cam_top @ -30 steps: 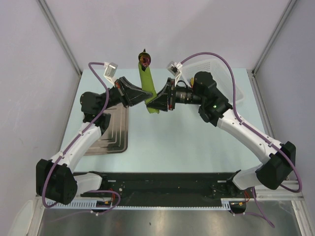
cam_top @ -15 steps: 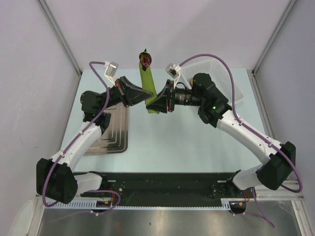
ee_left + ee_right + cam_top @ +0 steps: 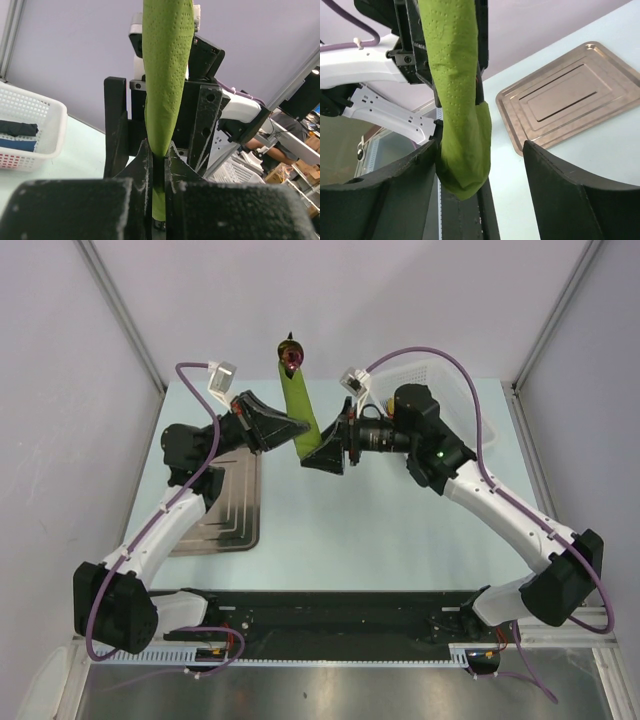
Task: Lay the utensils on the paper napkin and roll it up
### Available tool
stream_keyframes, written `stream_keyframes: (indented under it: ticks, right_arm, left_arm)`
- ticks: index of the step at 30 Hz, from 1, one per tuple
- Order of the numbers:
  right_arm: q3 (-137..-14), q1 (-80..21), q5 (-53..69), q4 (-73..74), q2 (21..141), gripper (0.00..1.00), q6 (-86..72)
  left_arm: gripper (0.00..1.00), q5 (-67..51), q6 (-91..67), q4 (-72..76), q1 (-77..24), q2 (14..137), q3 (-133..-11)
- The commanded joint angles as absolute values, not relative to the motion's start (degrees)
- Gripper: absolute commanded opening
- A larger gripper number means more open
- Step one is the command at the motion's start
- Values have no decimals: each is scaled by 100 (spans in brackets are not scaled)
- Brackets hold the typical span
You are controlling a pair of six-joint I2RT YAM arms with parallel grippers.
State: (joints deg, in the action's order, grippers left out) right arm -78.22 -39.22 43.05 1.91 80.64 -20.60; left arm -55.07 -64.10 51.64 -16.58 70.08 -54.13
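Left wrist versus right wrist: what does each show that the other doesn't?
Only the left wrist shows the white basket, plus the left jaws' pinch on the paper napkin close up. Only the right wrist shows the metal tray on the table, with the right jaws open either side of the roll's lower end. Both show the rolled green napkin and the opposite arm behind it.

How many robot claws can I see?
2. The left gripper pinches the rolled green napkin near its lower end; the right gripper is open beside it, on the other side.
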Motion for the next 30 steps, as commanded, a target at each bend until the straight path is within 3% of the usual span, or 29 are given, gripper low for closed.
stream_keyframes:
  ticks: [1, 11, 18, 23, 26, 30]
  right_arm:
    - [-8297, -3727, 4245, 229, 7910, 73, -2030]
    - [-8569, -3595, 4298, -281, 8042, 79, -2417]
    - [-8543, -3586, 4509, -712, 8253, 55, -2689]
    - [-8508, -3638, 4561, -791, 8314, 52, -2777]
    - [-8499, -3656, 4570, -817, 8323, 40, -2769]
    - [-8525, -3647, 4606, -853, 8323, 0, -2769]
  left_arm:
    - [0, -5326, -6469, 5546, -1626, 6961, -5713]
    - [0, -5317, -6592, 5721, -1626, 7014, -5748]
    - [0, -5230, -6688, 5810, -1626, 7058, -5757]
    - [0, -5203, -6724, 5871, -1626, 7066, -5748]
    - [0, -5168, -6776, 5924, -1626, 7093, -5739]
    - [0, -5185, -6776, 5933, -1626, 7110, -5713]
